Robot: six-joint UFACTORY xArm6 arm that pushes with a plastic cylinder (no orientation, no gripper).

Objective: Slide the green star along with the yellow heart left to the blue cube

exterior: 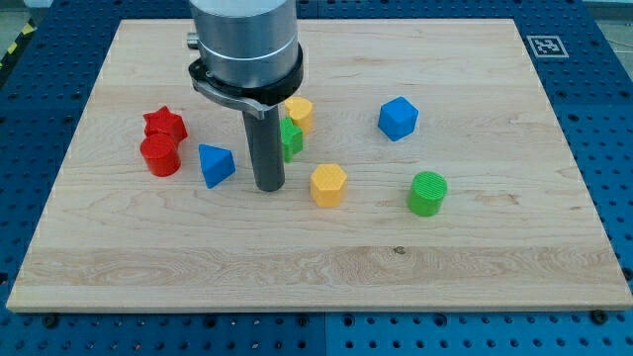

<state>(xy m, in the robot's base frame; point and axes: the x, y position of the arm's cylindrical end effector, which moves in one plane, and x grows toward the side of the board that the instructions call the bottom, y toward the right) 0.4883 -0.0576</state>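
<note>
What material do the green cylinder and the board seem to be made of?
Green cylinder: probably 3D-printed plastic, matte; fine ridged layer lines show on its top and side. Board: pale wood, smooth finish; long grain lines and a small dark knot are visible.

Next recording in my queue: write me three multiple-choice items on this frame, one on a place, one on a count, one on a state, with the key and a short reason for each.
1. Where is my tip relative to the blue block toward the view's left?
A. to its right
B. to its left
C. resting on top of it

2. How many red blocks are on the wooden board?
A. one
B. two
C. four

3. How do the red blocks stand to each other?
A. at opposite edges of the board
B. one beside the green cylinder
C. close together, seemingly touching

Key: 1 A, the rod ends just right of that block. 2 B, a red star and a red cylinder. 3 C, no gap shows between them near the view's left.
</note>
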